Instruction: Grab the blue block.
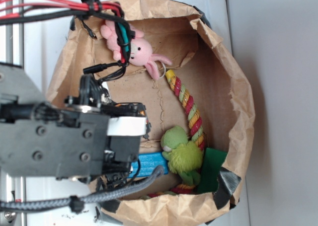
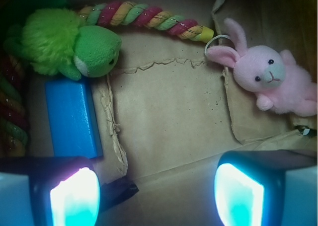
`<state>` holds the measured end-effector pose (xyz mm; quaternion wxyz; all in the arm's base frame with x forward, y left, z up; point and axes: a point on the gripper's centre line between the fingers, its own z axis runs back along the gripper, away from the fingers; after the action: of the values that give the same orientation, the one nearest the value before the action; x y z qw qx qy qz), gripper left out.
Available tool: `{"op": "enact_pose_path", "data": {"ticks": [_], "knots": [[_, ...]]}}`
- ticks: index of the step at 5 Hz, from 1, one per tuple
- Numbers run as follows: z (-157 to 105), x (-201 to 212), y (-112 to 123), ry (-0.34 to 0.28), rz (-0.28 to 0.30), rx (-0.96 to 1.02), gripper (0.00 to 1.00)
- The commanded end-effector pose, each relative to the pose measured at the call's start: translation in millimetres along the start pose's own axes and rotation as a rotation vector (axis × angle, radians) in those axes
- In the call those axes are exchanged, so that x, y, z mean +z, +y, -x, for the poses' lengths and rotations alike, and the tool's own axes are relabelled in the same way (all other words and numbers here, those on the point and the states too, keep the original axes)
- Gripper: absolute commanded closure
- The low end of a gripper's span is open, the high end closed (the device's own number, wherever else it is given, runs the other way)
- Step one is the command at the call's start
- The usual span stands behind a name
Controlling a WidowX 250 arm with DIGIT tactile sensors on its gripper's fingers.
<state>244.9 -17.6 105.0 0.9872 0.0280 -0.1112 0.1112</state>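
Nearest the wrist camera are the two fingertips of the gripper, glowing pale cyan at the bottom of the frame. They stand wide apart, with nothing between them but the bare brown paper floor of the bag, and they touch no object that can be seen.

The blue block lies flat just ahead of the left-hand fingertip, its near end close to that pad but outside the gap.

Counted: one blue block, one green plush toy, one pink plush rabbit, one twisted multicoloured rope, and one dark green flat piece seen only from the exterior view.

The green plush rests against the block's far end. The rope curves beyond it, ending at a metal ring beside the rabbit, which lies ahead of the right-hand fingertip, well apart. In the exterior view the arm and its cables hide part of the block.
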Motion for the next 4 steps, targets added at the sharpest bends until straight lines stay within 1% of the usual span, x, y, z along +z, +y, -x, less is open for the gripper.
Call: {"op": "enact_pose_path", "data": {"ticks": [1, 2, 3, 4], "knots": [[-21, -8, -7, -0.037, -0.020, 0.019, 0.00], [-29, -19, -8, -0.030, -0.053, 0.030, 0.00], [-35, -25, -7, -0.017, -0.064, 0.040, 0.00], [-34, -16, -5, -0.003, -0.039, 0.035, 0.00]]}}
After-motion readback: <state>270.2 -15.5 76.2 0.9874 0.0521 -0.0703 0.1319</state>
